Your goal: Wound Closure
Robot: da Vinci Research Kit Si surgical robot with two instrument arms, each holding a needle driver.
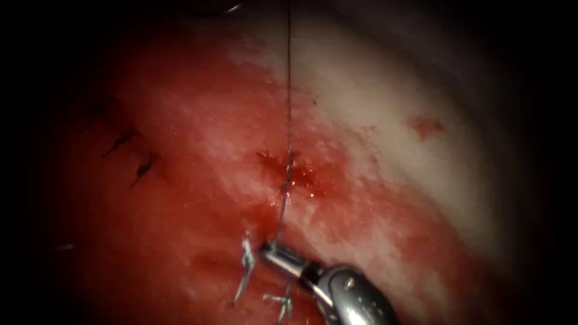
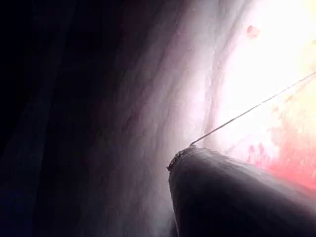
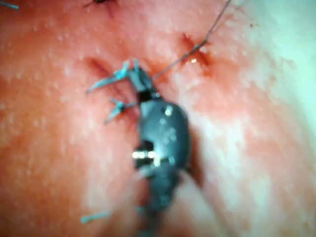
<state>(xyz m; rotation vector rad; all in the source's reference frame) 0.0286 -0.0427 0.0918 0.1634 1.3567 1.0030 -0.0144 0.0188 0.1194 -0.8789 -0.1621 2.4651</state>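
Endoscope view: right tool [image 1: 269,248] enters from 5 o'clock, jaws closed on the thread [image 1: 288,90] near 6 o'clock of centre. The thread runs taut from the jaw tips up through a red puncture in the tissue [image 1: 180,120] at the cut [image 1: 289,171], then straight off toward 12 o'clock. Cut ends of thread [image 1: 245,265] lie just beside the jaws at their 9 and 6 o'clock. Older stitches [image 1: 123,141] sit well apart toward 9 o'clock. Red fluid [image 1: 304,177] pools at the puncture. Needle can't be located.

Left wrist view: left tool [image 2: 178,159] has the thread [image 2: 247,111] leaving its tip toward 2 o'clock over the pale tissue; it looks clamped on the strand.

Right wrist view: right tool [image 3: 134,74] pinches the thread [image 3: 197,47], which leads toward 1 o'clock to the puncture [image 3: 195,52]; cut ends [image 3: 106,83] at its 9 o'clock.

Judgement: a strand is tensioned between both tools, likely knot tightening; the next move calls for even opposed tension without tearing the tissue.
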